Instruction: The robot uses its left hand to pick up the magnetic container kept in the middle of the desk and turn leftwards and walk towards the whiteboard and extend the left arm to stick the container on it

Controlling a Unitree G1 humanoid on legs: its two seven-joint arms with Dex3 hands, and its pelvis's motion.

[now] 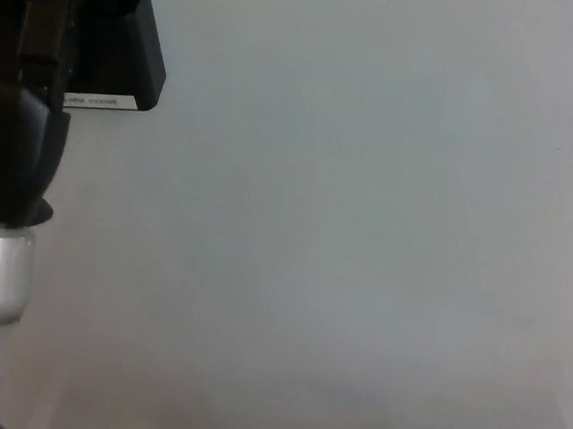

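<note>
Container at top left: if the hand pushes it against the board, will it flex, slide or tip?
Probably stiff: the container shows straight, crisp edges behind the left hand. It may slide a little, since the whiteboard looks smooth. Tipping seems unlikely if a flat side meets the board.

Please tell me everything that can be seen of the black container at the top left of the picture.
The container is a black box that looks like smooth plastic, with a rounded lower right corner. A narrow white label runs along its lower edge; the print ends in 'after yourself'. Only its lower right part shows: the picture's top edge cuts it off, and the left hand covers its left side. It is at the whiteboard, but whether they touch cannot be told.
</note>
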